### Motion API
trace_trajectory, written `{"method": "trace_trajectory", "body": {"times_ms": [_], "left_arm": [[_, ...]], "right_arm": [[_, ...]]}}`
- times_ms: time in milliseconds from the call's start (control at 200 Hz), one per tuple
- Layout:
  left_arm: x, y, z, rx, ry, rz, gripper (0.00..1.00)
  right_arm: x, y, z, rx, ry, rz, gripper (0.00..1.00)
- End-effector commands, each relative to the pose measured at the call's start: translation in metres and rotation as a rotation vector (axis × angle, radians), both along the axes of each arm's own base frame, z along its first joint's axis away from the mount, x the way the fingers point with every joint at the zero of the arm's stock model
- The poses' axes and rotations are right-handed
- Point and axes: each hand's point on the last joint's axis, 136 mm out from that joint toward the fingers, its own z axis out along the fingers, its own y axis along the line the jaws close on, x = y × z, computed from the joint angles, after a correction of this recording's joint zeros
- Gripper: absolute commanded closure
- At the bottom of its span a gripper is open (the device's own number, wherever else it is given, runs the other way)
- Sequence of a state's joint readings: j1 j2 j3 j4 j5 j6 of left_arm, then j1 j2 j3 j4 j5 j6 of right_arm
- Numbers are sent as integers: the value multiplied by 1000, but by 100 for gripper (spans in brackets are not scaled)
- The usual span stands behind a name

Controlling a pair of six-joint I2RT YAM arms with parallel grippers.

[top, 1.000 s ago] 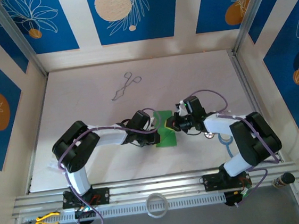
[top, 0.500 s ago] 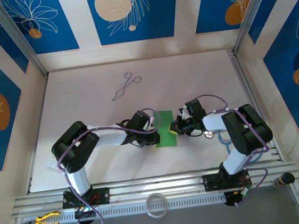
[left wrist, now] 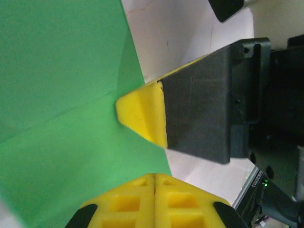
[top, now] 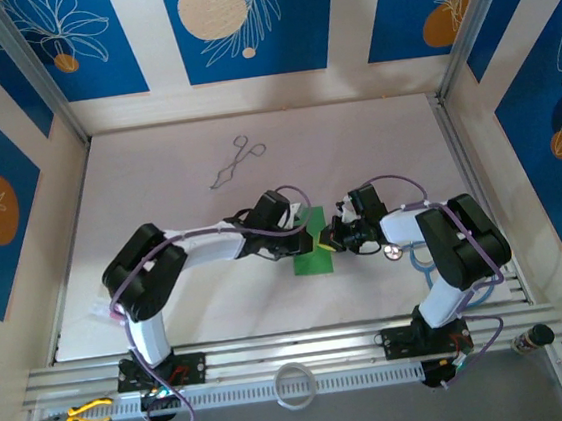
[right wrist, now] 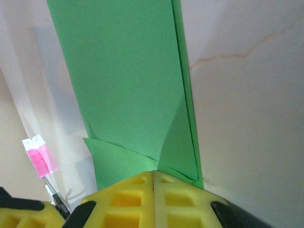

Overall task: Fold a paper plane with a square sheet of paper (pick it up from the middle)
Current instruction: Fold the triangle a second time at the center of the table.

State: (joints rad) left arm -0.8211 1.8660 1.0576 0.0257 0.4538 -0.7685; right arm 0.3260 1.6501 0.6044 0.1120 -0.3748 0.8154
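I'm watching the left gripper (left wrist: 154, 184) and right gripper (right wrist: 153, 178), both with jaws together, meeting at the right edge of the square sheet of paper (top: 311, 260); the table (top: 374, 140) is lying open beyond.

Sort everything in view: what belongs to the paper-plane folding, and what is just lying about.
In the job:
green sheet of paper, partly folded
left tool, shut, over the paper
right tool, shut, at the paper's edge

Lying about:
metal forceps
pink-tipped item
white ring
yellow-handled pliers

Green paper sheet (right wrist: 128, 85) — matt, creased; forceps (top: 237, 163) — thin metal.
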Motion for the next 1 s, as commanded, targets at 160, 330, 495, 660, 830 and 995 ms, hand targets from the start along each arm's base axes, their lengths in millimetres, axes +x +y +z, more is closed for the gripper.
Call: {"method": "trace_trajectory", "body": {"times_ms": [160, 330, 495, 660, 830, 995], "left_arm": [[-9, -5, -32, 60, 76, -52, 97], [-21, 13, -54, 137, 118, -37, 98], [-36, 29, -65, 158, 161, -13, 98], [-44, 40, -66, 168, 171, 3, 98], [-52, 50, -67, 191, 180, 3, 98], [-64, 64, -69, 211, 194, -3, 98]], "right_arm": [[-10, -13, -20, -70, 72, -20, 100], [-10, -14, -21, -76, 73, -20, 100], [-10, -15, -22, -84, 73, -17, 100], [-10, -16, -23, -92, 73, -15, 100], [-9, -15, -23, -92, 72, -12, 100], [-9, -15, -22, -93, 69, -11, 100]]}}
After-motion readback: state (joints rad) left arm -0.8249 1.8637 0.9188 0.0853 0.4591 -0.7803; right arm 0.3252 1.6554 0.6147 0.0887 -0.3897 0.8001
